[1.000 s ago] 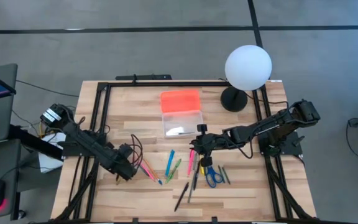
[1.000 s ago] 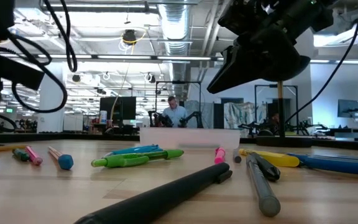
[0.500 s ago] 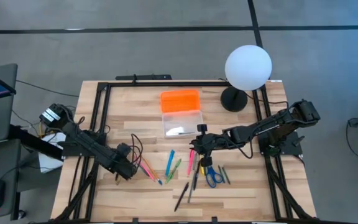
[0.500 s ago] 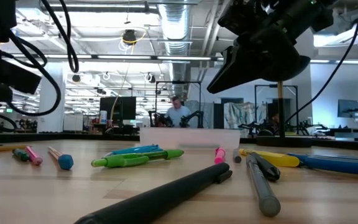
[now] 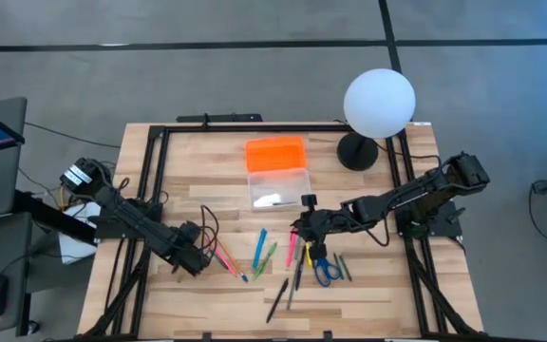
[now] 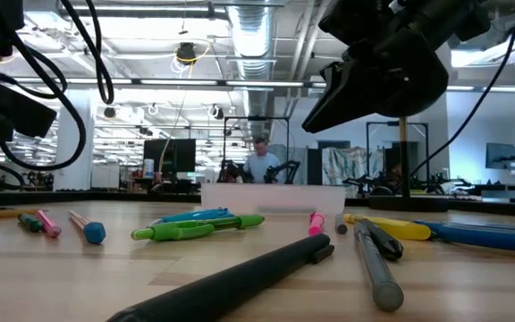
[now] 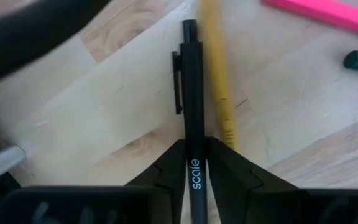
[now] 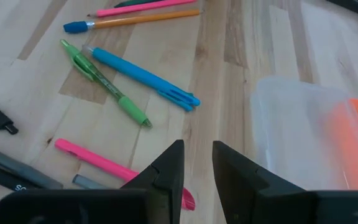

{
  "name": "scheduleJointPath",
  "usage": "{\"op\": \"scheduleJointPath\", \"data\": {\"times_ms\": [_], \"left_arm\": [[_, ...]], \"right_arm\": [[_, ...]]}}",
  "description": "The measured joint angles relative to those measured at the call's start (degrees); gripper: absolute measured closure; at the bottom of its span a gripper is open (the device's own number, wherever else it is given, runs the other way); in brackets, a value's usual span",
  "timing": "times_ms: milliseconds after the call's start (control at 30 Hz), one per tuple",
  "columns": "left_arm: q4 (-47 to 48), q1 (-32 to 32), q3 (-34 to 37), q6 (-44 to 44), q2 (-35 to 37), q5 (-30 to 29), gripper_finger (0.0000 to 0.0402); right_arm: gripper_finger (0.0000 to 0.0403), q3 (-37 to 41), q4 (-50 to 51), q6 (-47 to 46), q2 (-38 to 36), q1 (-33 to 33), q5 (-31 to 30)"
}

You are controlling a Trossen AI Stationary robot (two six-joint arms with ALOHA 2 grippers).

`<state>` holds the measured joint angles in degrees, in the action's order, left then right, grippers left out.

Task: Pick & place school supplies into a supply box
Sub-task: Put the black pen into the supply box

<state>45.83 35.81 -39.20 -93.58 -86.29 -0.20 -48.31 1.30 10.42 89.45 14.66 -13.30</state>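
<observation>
The wooden table (image 5: 207, 204) carried the clear supply box (image 5: 278, 183), its orange lid (image 5: 275, 153) just behind it and a white globe lamp (image 5: 379, 103) beside; an office hall lay beyond. Near the box, pens (image 5: 260, 249) were scattered. The left gripper (image 7: 194, 163) clasped a black pen (image 7: 192, 106), seen only at the wrist. The right gripper (image 8: 197, 163), fingers narrowly parted, hung over a pink pen (image 8: 98, 160).

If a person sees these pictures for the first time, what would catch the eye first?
Probably the big white globe lamp at the table's far right corner, then the bright orange lid of the supply box at the far middle. Below it, coloured pens lie scattered between both arms; the left gripper holds a black pen in its fingers.
</observation>
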Motion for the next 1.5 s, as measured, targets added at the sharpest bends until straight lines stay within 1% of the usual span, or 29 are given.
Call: {"op": "scheduleJointPath", "data": {"times_ms": [167,267,400,733,867,1000,1233,1367,1500], "left_arm": [[0.03,0.00,-0.02,4.29,0.01,-0.55,0.0372],[0.59,-0.12,-0.07,6.09,-0.01,-1.74,0.0371],[1.70,-2.22,-0.11,9.43,-0.09,-2.63,0.0361],[2.24,-9.78,-0.07,28.50,-0.08,-5.80,0.0366],[1.72,-10.69,0.03,36.12,-0.10,-7.55,0.0356],[0.22,-10.69,1.25,42.17,0.11,-8.97,0.0359],[-0.58,-10.67,2.40,46.26,0.32,-12.41,0.0371],[-0.59,-10.67,2.57,46.64,0.16,-14.94,0.0368],[-0.32,-10.71,2.44,46.64,-0.01,-16.14,0.0374]], "right_arm": [[0.0326,0.00,0.22,0.09,0.00,0.00,0.00],[0.0326,-0.02,0.48,0.10,0.00,0.00,0.00],[0.0326,-0.02,0.48,0.09,0.00,0.06,0.00],[0.0326,-0.02,1.89,-0.18,0.00,2.39,-0.05],[0.0326,-0.02,3.46,-1.48,0.00,3.80,-0.11],[0.0326,-0.02,5.08,-2.67,0.00,5.23,-0.29],[0.0326,-0.02,6.02,-3.35,0.00,7.81,-1.74],[0.0326,-0.02,6.03,-4.39,0.00,9.03,-1.81],[0.0326,-0.02,6.01,-4.42,0.00,9.86,-1.81]]}}
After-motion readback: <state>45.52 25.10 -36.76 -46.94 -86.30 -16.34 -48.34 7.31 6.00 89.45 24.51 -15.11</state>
